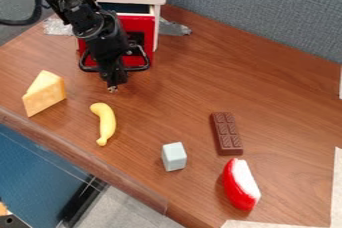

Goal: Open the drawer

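Claw (113, 85) hangs by the red drawer (139, 24). The claw's nearly closed, tbh.

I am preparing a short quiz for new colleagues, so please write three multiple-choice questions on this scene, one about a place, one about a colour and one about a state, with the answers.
1. What lies nearest to the chocolate bar?
A) the cheese wedge
B) the grey block
C) the red-and-white piece

2. What colour is the drawer front?
A) red
B) green
C) yellow

3. How is the banana?
A) cut in two
B) whole, on the table
C) standing on end

Answers:
1: C, just off the bar's lower end.
2: A, red surrounds the black handle.
3: B, one unbroken yellow curve lying down.
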